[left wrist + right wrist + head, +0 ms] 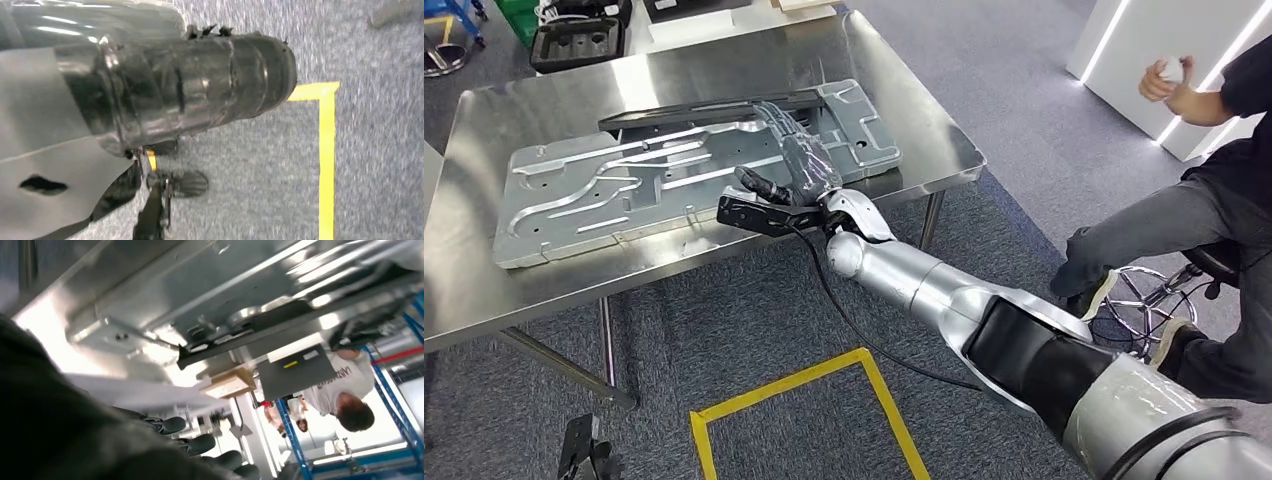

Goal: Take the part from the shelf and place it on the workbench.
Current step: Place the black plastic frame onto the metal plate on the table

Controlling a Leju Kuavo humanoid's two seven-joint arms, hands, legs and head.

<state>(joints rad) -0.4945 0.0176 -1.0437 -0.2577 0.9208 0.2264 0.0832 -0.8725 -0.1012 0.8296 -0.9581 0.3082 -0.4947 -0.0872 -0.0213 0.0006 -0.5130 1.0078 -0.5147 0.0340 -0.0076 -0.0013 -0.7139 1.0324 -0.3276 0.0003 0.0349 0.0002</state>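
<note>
R hand [799, 165] fingers extended over part [624, 185] | workbench [514, 110] edge cropped | L hand unclear

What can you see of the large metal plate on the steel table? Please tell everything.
The metal plate is a long, flat, silvery stamped panel with raised curved ribs, holes and notched corners. It lies flat, slightly askew, on the steel table. A dark bar lies along its far edge. The right hand reaches over its right part, fingers extended; contact is unclear.

Brushed, glossy steel counter [544, 290]; matt stamped-metal part [624, 190]; black plastic strip [704, 112]; rough grey carpet floor [754, 340].
</note>
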